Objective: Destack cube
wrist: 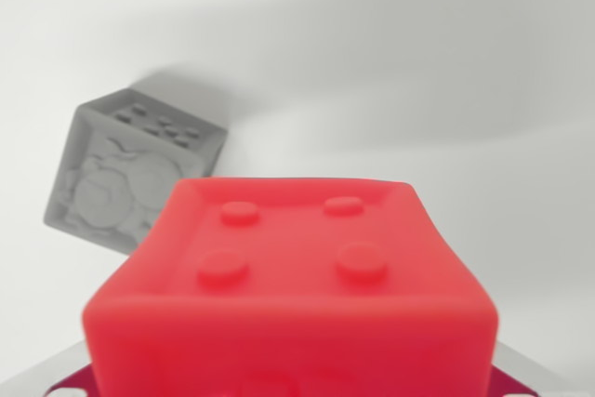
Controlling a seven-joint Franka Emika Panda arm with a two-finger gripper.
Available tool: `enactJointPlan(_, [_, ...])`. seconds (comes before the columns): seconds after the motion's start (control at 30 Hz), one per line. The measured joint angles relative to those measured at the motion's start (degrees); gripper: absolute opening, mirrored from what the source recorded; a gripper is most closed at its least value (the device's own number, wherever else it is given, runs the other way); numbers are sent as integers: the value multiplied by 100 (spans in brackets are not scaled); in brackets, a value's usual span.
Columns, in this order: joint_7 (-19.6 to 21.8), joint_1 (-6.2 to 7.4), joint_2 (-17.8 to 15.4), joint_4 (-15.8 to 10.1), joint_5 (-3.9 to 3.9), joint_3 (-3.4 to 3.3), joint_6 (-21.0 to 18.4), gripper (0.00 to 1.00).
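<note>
Tool fingers (65, 371) flank the red cube (293, 295); grey cube (130, 169) beyond.

Gripper barely in view: only pale grey finger parts (42, 374) at the bottom corners of the wrist view, one at the wrist view's left, one at its right (521, 369). Fingertips hidden behind a red studded plastic cube (288, 295) between them. Closure unclear.
</note>
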Motion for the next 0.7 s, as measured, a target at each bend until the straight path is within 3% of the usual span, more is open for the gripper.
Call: enactJointPlan(0.7, [-1457, -327, -33, -268, -1, 1, 231, 0])
